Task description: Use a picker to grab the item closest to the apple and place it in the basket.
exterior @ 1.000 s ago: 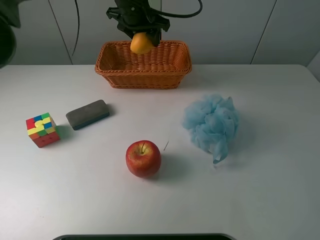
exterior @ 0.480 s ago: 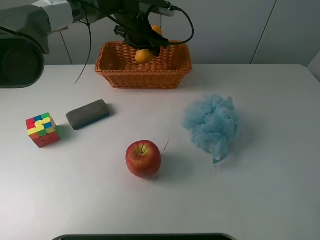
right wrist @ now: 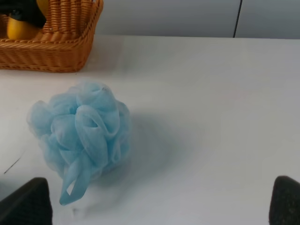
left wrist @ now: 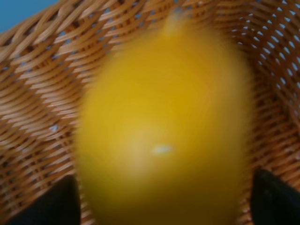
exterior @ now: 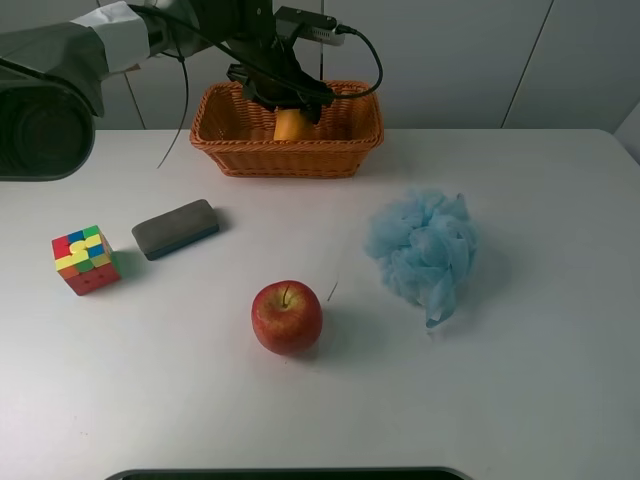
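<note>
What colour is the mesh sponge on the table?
The mesh sponge is light blue, clearest in the right wrist view.

You've got a yellow fruit (left wrist: 164, 136) filling most of the frame, heavily blurred, with a small pale glint near its middle. Basket (left wrist: 42, 84) weave wraps all around the fruit and reads sharper than it. Left gripper (left wrist: 164, 206) fingertips (left wrist: 49, 204) sit spread apart, one dark tip on each side of the fruit. Contact with the fruit isn't clear.
</note>
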